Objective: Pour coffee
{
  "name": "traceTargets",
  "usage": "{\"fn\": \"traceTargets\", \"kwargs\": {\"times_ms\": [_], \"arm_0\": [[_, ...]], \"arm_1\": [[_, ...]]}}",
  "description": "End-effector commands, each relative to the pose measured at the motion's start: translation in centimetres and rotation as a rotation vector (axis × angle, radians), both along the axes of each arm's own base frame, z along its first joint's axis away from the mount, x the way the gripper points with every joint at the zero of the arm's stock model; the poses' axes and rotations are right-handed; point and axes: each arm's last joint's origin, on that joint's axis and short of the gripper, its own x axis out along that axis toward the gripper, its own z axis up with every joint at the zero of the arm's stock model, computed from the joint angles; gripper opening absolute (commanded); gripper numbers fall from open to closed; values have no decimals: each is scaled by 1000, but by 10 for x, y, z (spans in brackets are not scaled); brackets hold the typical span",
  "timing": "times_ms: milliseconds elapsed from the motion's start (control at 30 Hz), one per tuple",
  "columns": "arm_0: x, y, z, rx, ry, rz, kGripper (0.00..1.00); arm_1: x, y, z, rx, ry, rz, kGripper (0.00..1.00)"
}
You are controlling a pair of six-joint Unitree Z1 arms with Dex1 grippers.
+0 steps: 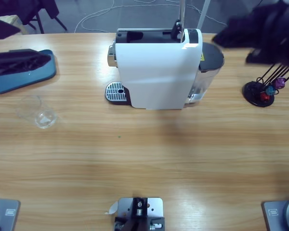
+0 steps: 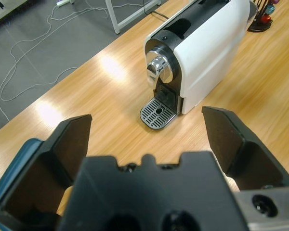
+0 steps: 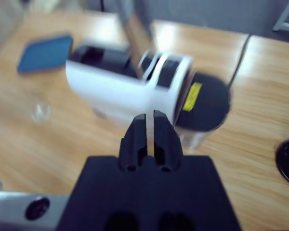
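Coffee machine point(image 1: 156, 72) at the table's point(image 1: 144, 159) far middle, both grippers off it.

The left gripper point(image 2: 147, 139) is spread wide and empty, facing the machine's drip grate point(image 2: 157, 113) from the blue tray's point(image 1: 24, 72) side. The right gripper point(image 3: 150, 130) has its jaws nearly together, holding nothing, above the machine. A clear glass point(image 1: 38, 113) stands left of the machine; a capsule rack point(image 1: 265, 91) stands right of it.

capsule stand point(image 1: 261, 92) — partly hidden; arm-covered

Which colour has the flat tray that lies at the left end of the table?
The tray is blue, with nothing lying in it. The high view shows it best.
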Motion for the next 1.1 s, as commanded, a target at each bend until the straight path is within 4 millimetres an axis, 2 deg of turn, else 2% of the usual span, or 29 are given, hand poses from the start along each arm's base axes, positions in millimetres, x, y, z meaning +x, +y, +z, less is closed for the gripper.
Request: {"fn": "traceTargets", "kwargs": {"times_ms": [33, 133, 200, 300, 433, 533, 667, 800, 1100], "arm_0": [[-4, 2, -2, 1, 18, -7, 1000], [-4, 2, 2, -8, 8, -6, 1000], [-4, 3, 3, -8, 6, -4, 1000], [-5, 4, 3, -8, 7, -1, 1000], [-3, 3, 3, -8, 7, 0, 1000], [-4, 3, 3, -8, 6, 2, 1000], [-6, 12, 12, -22, -40, 62, 1000], [-8, 20, 16, -40, -55, 84, 1000], [-9, 21, 10, -19, -35, 87, 1000]], "arm_1": [[80, 11, 8, 190, -23, -203, 0], [99, 26, 5, 238, -3, -204, 0], [102, 37, 5, 271, 0, -164, 0], [95, 52, 11, 305, -5, -92, 0], [80, 59, 25, 348, -16, -15, 0], [73, 76, 21, 347, 5, 47, 0], [78, 99, 1, 315, 52, 116, 0], [92, 120, -34, 242, 112, 155, 0], [108, 144, -77, 165, 194, 195, 0]]}}
